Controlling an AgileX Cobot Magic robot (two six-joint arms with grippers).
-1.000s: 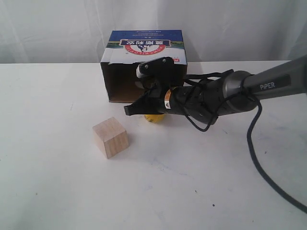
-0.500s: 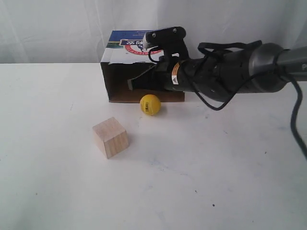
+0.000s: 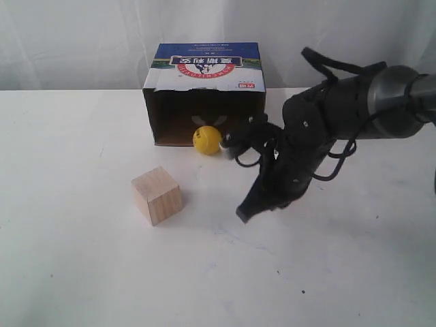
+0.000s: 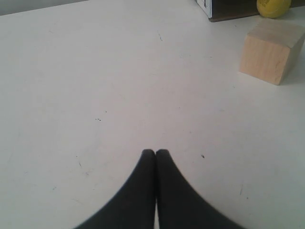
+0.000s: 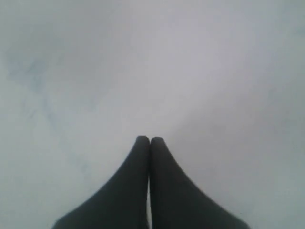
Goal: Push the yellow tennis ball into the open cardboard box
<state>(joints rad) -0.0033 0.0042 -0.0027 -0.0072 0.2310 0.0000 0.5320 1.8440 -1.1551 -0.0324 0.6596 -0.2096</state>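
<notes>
The white desk (image 3: pixel 82 272) fills most of the exterior view. The open cardboard box (image 3: pixel 204 65) stands at the desk's far edge, about midway along it, with its dark mouth facing the near edge and its blue and white printed panel on top. The dark right arm (image 3: pixel 340 116) reaches in from the right edge and bends down. Its right gripper (image 3: pixel 243 214) points at the desk surface near the middle, with its two fingers pressed together and nothing between them, as the right wrist view (image 5: pixel 150 140) also shows. The left gripper (image 4: pixel 155 152) is likewise clenched and empty over bare desk. A pale wooden cube (image 3: pixel 157 195) sits in front of the box's left corner, well apart from it. The yellow tennis ball (image 3: pixel 206 139) rests right at the mouth of the box, at its lower front edge, apart from the right gripper. Whether it is past the threshold cannot be told.
</notes>
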